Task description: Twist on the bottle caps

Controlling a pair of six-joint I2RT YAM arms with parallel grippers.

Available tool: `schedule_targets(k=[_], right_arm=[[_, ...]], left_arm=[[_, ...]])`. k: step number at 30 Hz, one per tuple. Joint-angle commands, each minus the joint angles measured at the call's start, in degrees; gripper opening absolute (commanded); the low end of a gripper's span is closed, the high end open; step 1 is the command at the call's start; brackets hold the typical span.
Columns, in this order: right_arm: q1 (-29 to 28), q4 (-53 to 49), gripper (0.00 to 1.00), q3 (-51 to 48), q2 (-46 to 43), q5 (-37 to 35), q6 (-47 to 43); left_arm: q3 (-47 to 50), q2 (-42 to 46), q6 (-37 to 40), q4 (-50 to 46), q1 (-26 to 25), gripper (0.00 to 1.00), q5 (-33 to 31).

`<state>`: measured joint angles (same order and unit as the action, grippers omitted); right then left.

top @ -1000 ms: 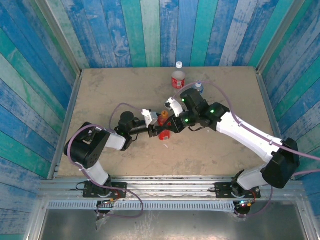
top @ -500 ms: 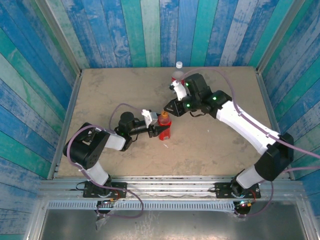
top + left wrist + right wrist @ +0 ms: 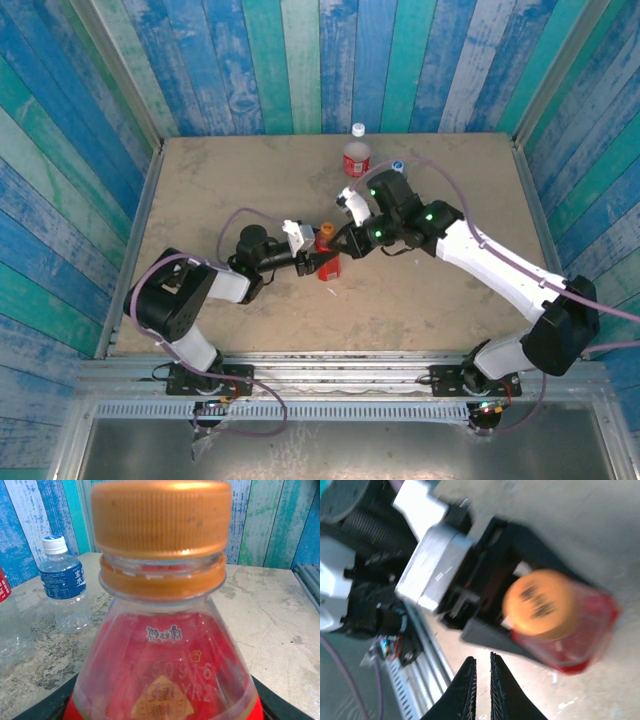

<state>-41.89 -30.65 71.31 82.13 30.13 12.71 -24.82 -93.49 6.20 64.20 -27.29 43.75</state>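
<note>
Seen from above, a sandy brown table (image 3: 230,180) is walled in by blue and green painted planks, with two robot arms reaching in from the bottom edge. Just right of the frame's centre, the left gripper (image 3: 318,264) is clamped around the body of the slim red bottle (image 3: 331,268), which stands upright on the table. The orange cap (image 3: 326,231) sits on its neck. The left wrist camera looks at that bottle (image 3: 165,680) from very near. The ribbed orange cap (image 3: 161,517) rests level on the neck, just above a matching orange collar ring; whether it is fully tightened cannot be told. The right gripper (image 3: 343,244) hangs just beside the cap on its right side, apart from it. In the right wrist view its two dark fingers (image 3: 470,685) are pressed nearly together at the bottom centre and carry nothing. In that same view the cap (image 3: 542,605), blurred, lies up and to the right. Toward the top centre of the overhead frame, the clear bottle with a red label (image 3: 357,158) stands near the back wall wearing the white cap (image 3: 358,129). The shorter clear bottle with a blue label (image 3: 398,170) stands just to its right, wearing a white cap with blue print on top.
</note>
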Motion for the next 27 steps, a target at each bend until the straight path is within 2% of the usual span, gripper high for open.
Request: schedule_targets(k=[1, 6, 10, 14, 19, 27], right_arm=[[-0.5, -1.3, 0.18, -0.5, -2.6, 0.4, -1.1], [-0.5, -7.6, 0.40, 2.3, -6.2, -6.3, -15.9], [-0.5, -13.0, 0.50, 0.7, -11.0, -7.7, -42.6], [-0.5, -8.8, 0.56, -3.5, -15.7, -14.9, -60.1], [-0.5, -18.6, 0.58, 5.3, -9.8, -13.9, -69.4], [-3.4, -28.2, 0.53, 15.4, 0.8, -13.3, -72.3]], left_arm=[[1.4, 3.5, 1.1, -3.2, 0.0, 0.59, -2.7], [0.4, 8.3, 8.7, -14.0, -3.1, 0.59, -7.8], [0.2, 12.2, 11.8, -17.9, -5.9, 0.58, -11.9], [-0.4, 15.8, 14.7, -23.3, -7.6, 0.58, -13.6], [-0.5, 18.1, 16.5, -26.2, -7.9, 0.58, -12.1], [0.4, 19.2, 16.6, -25.7, -8.0, 0.58, -12.2]])
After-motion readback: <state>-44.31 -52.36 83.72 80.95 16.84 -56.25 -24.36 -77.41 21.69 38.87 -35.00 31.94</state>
